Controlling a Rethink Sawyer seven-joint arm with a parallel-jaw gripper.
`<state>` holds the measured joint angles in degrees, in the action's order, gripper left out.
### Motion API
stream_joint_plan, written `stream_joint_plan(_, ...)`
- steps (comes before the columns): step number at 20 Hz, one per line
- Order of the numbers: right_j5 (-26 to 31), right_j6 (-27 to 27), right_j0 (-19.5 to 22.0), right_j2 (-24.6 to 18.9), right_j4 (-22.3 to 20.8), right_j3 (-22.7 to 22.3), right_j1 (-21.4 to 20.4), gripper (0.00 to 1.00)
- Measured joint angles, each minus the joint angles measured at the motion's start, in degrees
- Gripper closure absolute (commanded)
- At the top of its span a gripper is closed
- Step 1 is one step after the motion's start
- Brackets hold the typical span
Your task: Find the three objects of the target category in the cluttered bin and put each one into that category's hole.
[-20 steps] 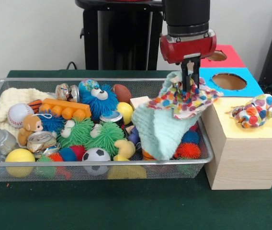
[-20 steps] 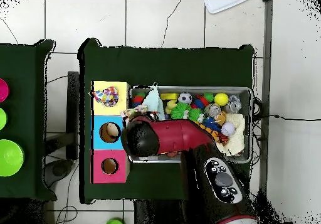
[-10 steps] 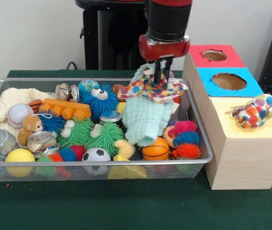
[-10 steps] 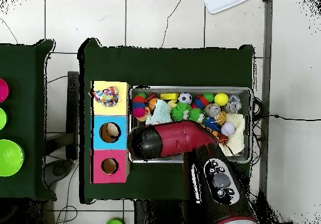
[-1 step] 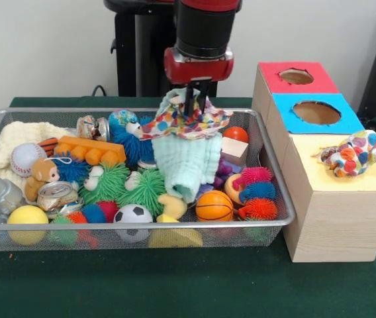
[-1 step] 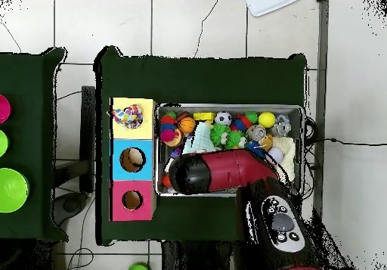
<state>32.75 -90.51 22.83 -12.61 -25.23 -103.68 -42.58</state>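
1. Over the last second the red and black robot arm [image 6: 227, 170] has swung away from the box of holes, back over the middle of the bin, carrying its cloths with it.
2. The silver wire mesh bin [image 5: 277, 192] is crowded with balls, spiky toys, cans and a cream knitted cloth [image 5: 6, 147] at its far end from the box.
3. Beside the bin stands a wooden box [image 5: 347, 212] with three coloured tops: red [image 5: 277, 78] and blue [image 5: 337, 124], each with a round hole, and yellow [image 5: 367, 179].
4. The gripper [image 5: 193, 106] is clenched on a polka-dot patterned cloth [image 5: 185, 122]; a pale mint knitted cloth [image 5: 187, 162] hangs beneath it, its lower edge among the toys.
5. A second polka-dot cloth [image 5: 357, 154] lies bunched on the yellow top, seemingly over the hole.
6. Judged step: carrying a cloth, though now well apart from the box.
7. Next move calls for shedding or confirming the mint cloth, then returning above the yellow section to release.
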Motion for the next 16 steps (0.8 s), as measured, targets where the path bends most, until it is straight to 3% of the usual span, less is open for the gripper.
stream_joint_plan(8, -12.23, 0.0, 3.26, -0.02, -0.14, 0.0, 1.74, 1.0)
stream_joint_plan(16, -23.5, 0.0, 3.33, -0.12, -0.13, 0.01, 4.24, 1.0)
